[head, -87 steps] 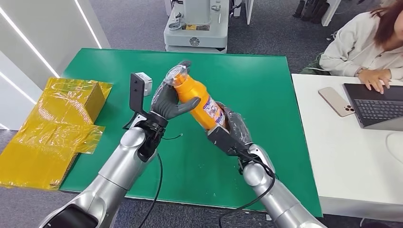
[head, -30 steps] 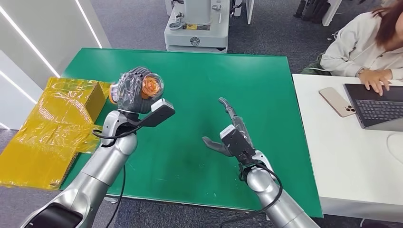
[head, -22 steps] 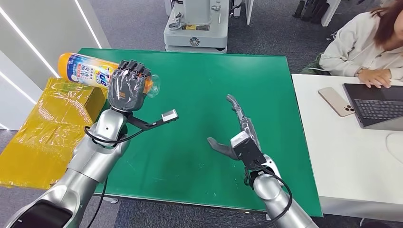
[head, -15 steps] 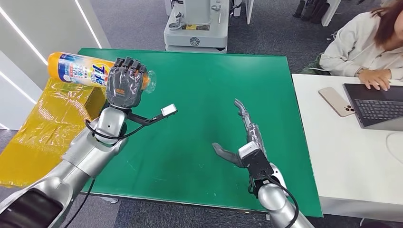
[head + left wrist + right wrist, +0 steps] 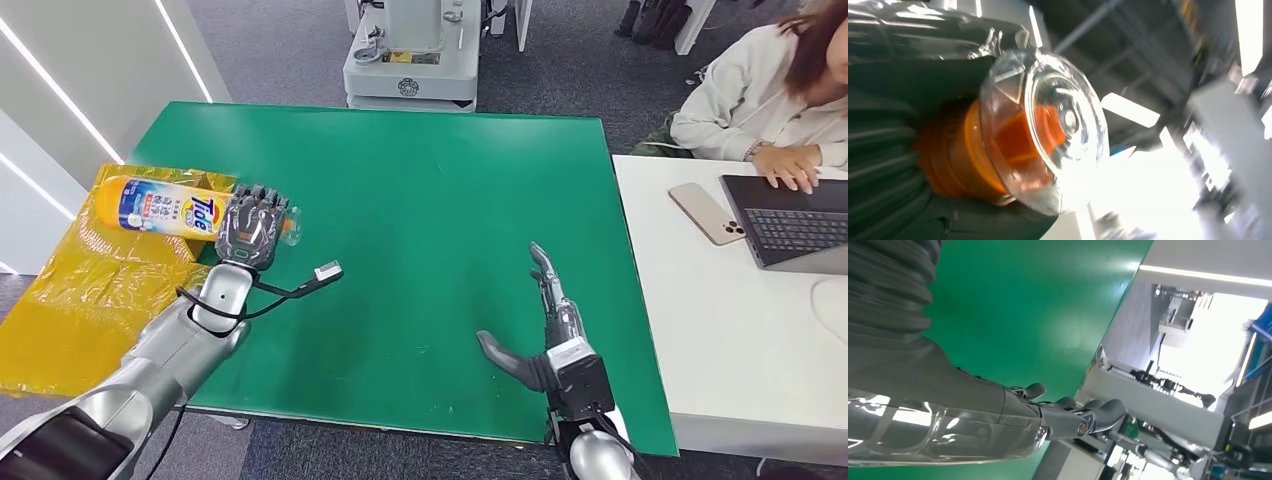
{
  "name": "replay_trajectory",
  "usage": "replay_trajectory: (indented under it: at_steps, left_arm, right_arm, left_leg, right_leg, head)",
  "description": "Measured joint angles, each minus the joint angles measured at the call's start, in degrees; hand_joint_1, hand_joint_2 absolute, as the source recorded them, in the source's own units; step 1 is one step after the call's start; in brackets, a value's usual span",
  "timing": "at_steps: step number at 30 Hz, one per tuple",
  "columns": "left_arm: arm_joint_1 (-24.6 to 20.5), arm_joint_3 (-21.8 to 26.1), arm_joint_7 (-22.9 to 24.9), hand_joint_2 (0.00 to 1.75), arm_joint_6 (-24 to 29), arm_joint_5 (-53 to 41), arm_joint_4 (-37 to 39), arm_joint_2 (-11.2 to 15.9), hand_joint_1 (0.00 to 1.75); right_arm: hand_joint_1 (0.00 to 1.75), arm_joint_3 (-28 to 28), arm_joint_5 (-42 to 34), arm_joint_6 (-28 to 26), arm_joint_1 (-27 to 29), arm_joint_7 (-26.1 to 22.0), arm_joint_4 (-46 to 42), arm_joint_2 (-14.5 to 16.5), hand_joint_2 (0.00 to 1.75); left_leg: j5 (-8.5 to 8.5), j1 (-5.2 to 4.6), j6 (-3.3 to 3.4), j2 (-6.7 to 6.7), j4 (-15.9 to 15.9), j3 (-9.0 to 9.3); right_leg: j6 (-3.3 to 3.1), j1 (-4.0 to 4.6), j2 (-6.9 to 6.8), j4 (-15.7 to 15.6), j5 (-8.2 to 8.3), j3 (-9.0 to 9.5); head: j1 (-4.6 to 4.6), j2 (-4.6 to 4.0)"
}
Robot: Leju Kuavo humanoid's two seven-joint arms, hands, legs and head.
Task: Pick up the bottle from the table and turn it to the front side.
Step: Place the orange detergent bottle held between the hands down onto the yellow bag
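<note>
I have the orange plastic detergent bottle with the blue and white label gripped in my left hand, fingers wrapped around its neck end. It lies on its side in the air, over the left edge of the green-topped table, its base pointing out to the left above the crumpled yellow plastic-wrapped box that sits on the left part of the table. The label faces up toward the head camera. In the left wrist view I see the bottle's clear domed plastic cap close up, with the orange neck behind it and my dark fingers around it.

My right hand holds nothing. It hangs above the near right part of the green surface, fingers stretched out straight and apart, thumb sticking out to the left. The right wrist view shows those same extended fingers over the green top.

On the white desk to the right of the table, a person in a light top rests a hand at a dark laptop, with a phone lying just beside it. Beyond the far edge of the table stands a grey machine base
</note>
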Motion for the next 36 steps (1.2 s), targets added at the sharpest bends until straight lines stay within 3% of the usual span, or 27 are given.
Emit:
replay_trajectory:
  at_steps: [5,14,29,36]
  left_arm:
    - [5.2,3.7,2.3,1.75,0.0,0.3,2.5,1.1,1.75]
    - [12.2,7.6,-1.1,1.75,0.1,0.0,3.2,1.4,1.75]
    - [12.0,4.2,-4.6,1.75,0.1,0.0,2.5,1.7,1.75]
    - [10.5,6.5,-12.8,1.75,0.2,4.2,5.7,0.9,1.75]
  right_arm:
    - [0.00,-1.4,0.8,0.4,3.8,0.2,-2.3,0.0,1.75]
    - [0.00,-1.7,2.7,2.0,6.7,0.1,-3.2,0.1,1.75]
    - [0.00,-0.3,4.1,2.0,5.8,-0.9,-1.9,0.1,1.75]
    - [0.00,0.4,6.1,1.2,5.6,-0.5,-1.7,0.1,1.75]
  left_leg:
    - [-0.02,0.00,-0.02,-0.02,0.0,-0.01]
    - [-0.04,-0.01,0.00,-0.05,0.0,-0.01]
    - [-0.03,0.00,0.00,-0.08,0.0,0.00]
    - [-0.03,0.00,0.00,-0.07,0.0,0.01]
  right_leg:
    - [-0.01,0.00,-0.01,0.0,-0.05,-0.01]
    - [0.02,0.00,-0.04,0.0,-0.07,0.02]
    - [0.00,0.00,-0.07,0.0,-0.05,0.03]
    - [-0.01,0.00,-0.07,0.0,-0.05,0.04]
  head:
    - [0.00,0.00]
    - [0.01,0.00]
    - [0.01,0.00]
    - [0.01,0.01]
